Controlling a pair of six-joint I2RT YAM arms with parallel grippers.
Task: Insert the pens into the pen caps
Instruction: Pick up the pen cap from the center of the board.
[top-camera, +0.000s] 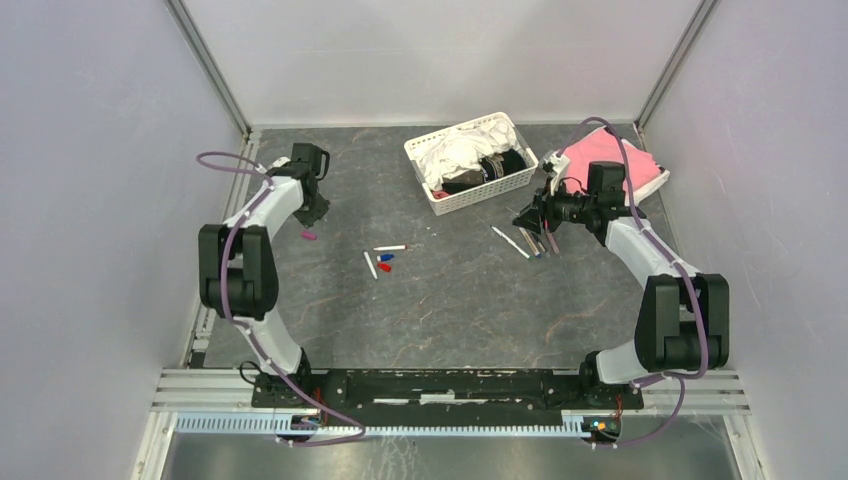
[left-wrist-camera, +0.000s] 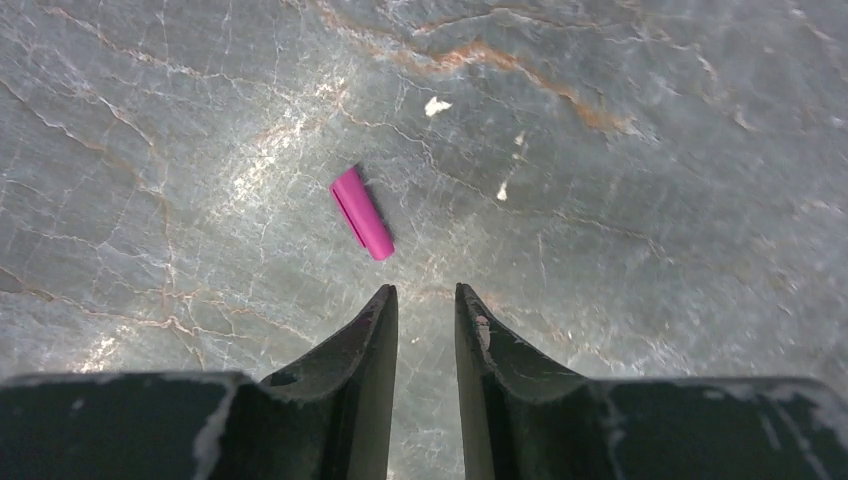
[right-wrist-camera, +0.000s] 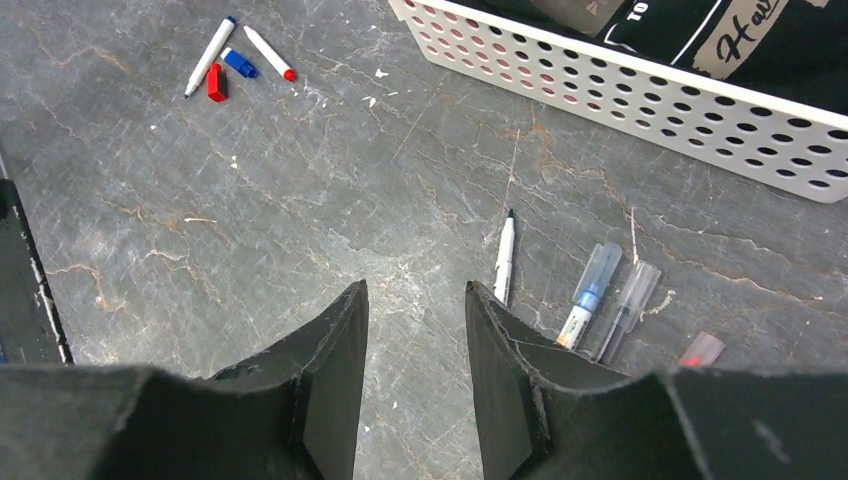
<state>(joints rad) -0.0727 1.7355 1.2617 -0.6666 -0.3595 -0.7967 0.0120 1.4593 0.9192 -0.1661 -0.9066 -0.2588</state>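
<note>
The left end effector hangs over the counter, jaws narrowly parted and empty, with a magenta pen cap lying just beyond its tips. The right end effector is likewise released and empty, a white pen beside it. Farther off, a blue-ended pen, a red-ended pen, a red cap and a blue cap lie clustered.

In the upper right of the right wrist view, a black cloth lying in the white basket bears a pale strip with cursive letters reading "Hav", cut off by the frame edge. Left of it, on the same cloth, white capitals "TO" stand at the top edge.
</note>
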